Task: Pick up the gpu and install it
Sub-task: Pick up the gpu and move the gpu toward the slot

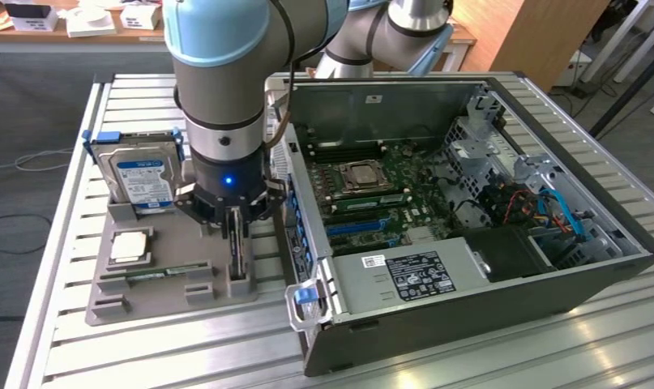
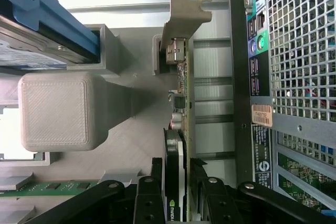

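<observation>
The slatted metal table (image 1: 143,356) carries everything. On the side of the fingers toward the exterior view's right, the open computer case (image 1: 500,316) lies with its motherboard (image 1: 381,194) exposed, and its grilled wall stands near the fingers. Straight above the fingers, the grey and pale blue arm (image 1: 224,73) reaches down over a grey holder (image 1: 186,243), which lies under and around them just beside the case. To the exterior view's left of the fingers, the hard drive (image 1: 143,178) stands on edge in its slot. The gpu (image 2: 184,93) stands on edge in the holder's slot nearest the case, directly between the fingers. Its pale metal bracket (image 2: 184,11) is at the end away from them. The gripper (image 2: 177,177) straddles the card, and its dark fingers (image 2: 157,192) are closed against the two faces, one on each side. Farther toward the exterior view's left lie a square processor (image 1: 130,247) and a narrow green memory stick (image 1: 159,275), well apart from the fingers.
</observation>
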You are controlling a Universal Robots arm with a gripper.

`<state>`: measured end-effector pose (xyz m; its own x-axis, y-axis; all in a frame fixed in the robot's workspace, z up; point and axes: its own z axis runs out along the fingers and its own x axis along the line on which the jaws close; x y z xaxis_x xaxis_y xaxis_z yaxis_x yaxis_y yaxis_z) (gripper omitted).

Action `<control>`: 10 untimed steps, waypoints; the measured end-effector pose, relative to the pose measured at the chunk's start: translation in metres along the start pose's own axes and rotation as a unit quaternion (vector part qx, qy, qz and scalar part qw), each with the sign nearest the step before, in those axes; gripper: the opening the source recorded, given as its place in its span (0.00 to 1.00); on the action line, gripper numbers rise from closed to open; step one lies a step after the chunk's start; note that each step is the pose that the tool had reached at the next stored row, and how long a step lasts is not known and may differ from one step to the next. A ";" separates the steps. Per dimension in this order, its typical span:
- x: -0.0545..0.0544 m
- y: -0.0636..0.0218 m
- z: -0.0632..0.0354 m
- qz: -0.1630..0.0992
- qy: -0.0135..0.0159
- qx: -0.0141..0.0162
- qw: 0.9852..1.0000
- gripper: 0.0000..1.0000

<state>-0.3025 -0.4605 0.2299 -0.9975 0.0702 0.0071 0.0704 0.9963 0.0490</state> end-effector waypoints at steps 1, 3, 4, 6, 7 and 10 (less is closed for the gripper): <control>0.000 0.0000 0.0003 0.000 0.000 0.000 1.000 0.35; 0.000 0.0000 0.0013 0.000 0.000 0.000 1.000 0.35; 0.000 -0.0001 0.0017 0.000 0.000 0.000 1.000 0.35; 0.000 -0.0001 0.0023 0.000 0.000 0.000 1.000 0.35; 0.000 -0.0001 0.0024 0.000 0.000 0.000 1.000 0.35; 0.001 -0.0001 0.0030 0.000 0.000 0.000 1.000 0.35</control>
<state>-0.3033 -0.4605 0.2269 -0.9975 0.0702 0.0067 0.0704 0.9963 0.0492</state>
